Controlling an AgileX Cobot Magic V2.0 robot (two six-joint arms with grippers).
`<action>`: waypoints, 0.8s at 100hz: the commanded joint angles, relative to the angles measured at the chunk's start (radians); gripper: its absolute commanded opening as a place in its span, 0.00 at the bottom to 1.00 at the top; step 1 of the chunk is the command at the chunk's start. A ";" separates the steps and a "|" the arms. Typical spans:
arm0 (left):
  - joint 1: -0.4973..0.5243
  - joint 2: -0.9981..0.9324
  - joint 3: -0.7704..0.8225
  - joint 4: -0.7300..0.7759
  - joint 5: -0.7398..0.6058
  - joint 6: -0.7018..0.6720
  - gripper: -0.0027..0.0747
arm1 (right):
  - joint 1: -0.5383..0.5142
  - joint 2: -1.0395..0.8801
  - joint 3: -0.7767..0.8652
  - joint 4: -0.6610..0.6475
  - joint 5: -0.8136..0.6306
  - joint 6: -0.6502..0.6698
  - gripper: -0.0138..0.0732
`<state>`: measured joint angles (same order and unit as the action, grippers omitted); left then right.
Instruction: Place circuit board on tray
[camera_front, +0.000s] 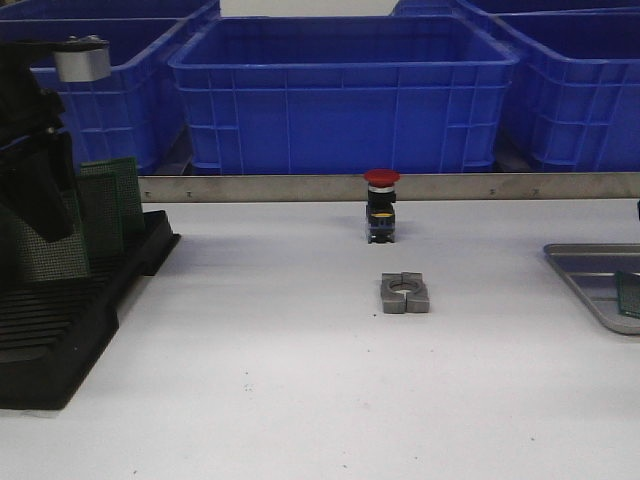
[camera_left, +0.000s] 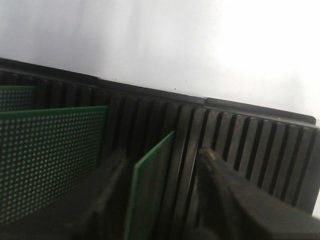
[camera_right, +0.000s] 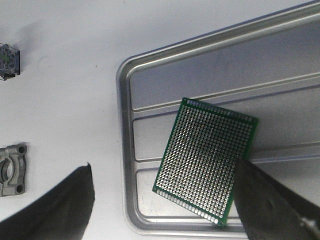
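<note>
Where tray (camera_right: 150, 65) lies, perforated green circuit board (camera_right: 206, 157)

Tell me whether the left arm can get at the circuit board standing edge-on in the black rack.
Probably yes. The left tool already straddles that circuit board, one finger on each side, jaws open. Neighbouring boards in the rack stand clear of it.

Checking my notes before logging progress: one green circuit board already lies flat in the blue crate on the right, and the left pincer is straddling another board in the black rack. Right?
Not quite. The flat circuit board lies in the metal tray, not a blue crate; the right wrist view shows it. The left pincer does straddle another board in the black rack.
</note>
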<state>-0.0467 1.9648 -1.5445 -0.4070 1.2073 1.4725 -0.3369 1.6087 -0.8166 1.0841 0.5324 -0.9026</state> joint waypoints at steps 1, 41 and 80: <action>0.001 -0.049 -0.030 -0.037 0.078 -0.013 0.15 | -0.007 -0.039 -0.022 0.028 0.014 -0.004 0.84; -0.001 -0.089 -0.037 -0.110 0.078 -0.013 0.01 | -0.006 -0.042 -0.079 0.028 0.147 -0.004 0.84; -0.063 -0.196 -0.117 -0.296 0.078 -0.013 0.01 | 0.097 -0.079 -0.201 0.061 0.367 -0.192 0.84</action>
<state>-0.0865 1.8326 -1.6283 -0.5802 1.2201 1.4727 -0.2870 1.5941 -0.9851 1.0844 0.8417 -0.9838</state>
